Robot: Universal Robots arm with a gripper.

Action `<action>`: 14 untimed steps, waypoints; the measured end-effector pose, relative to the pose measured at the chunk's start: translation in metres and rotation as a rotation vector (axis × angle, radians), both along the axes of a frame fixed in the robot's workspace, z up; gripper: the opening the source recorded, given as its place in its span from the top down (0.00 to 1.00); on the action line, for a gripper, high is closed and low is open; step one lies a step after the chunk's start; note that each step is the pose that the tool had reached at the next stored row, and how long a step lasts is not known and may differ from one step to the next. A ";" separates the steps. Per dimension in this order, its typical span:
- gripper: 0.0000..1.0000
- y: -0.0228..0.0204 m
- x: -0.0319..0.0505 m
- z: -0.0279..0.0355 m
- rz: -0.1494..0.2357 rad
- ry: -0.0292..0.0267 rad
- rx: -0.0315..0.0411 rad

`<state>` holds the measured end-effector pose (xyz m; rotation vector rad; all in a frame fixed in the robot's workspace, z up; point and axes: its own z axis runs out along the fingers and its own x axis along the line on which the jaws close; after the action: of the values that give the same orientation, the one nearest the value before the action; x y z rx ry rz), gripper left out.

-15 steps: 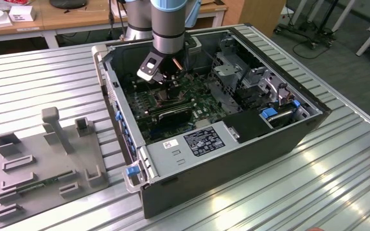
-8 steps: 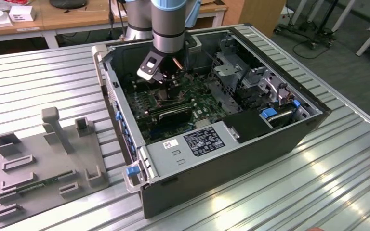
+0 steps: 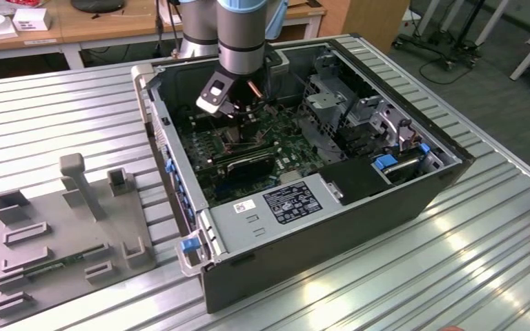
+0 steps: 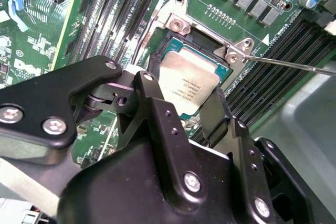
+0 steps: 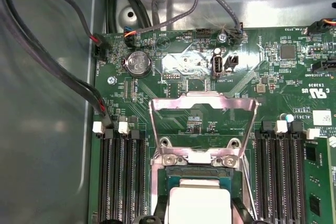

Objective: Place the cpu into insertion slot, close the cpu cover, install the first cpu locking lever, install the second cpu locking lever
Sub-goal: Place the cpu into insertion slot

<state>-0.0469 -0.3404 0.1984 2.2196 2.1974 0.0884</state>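
Jaws pinch the flat, tan-silver square cpu [image 4: 189, 85] at the metal-rimmed insertion slot [image 4: 177, 41].

Ribbed metal table [image 3: 486, 227], open computer case [image 3: 339, 227] on it, grey fixture board [image 3: 63, 241] beside

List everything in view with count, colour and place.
computer case: one, black, open, on the table
table: one, silver, slatted
fixture plate: one, grey, on the table, exterior view's left of the case
circuit board: one, green, inside the case
insertion slot: one, dark, silvery rim, on the board
cpu: one, tan-silver, at the insertion slot
cpu cover: one, silvery, swung open
memory slots: two banks, black, flanking the slot
locking lever: one, silvery, jutting from the slot's corner
arm: one, grey and blue, reaching into the case
gripper: one, black, at the cpu
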 end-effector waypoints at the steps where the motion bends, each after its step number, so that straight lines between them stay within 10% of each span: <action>1: 0.46 0.0000 0.0000 -0.0003 0.002 0.0000 0.0000; 14: 0.46 0.0000 0.0001 -0.0023 0.004 0.0000 0.0000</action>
<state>-0.0469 -0.3404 0.1961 2.2155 2.2018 0.0885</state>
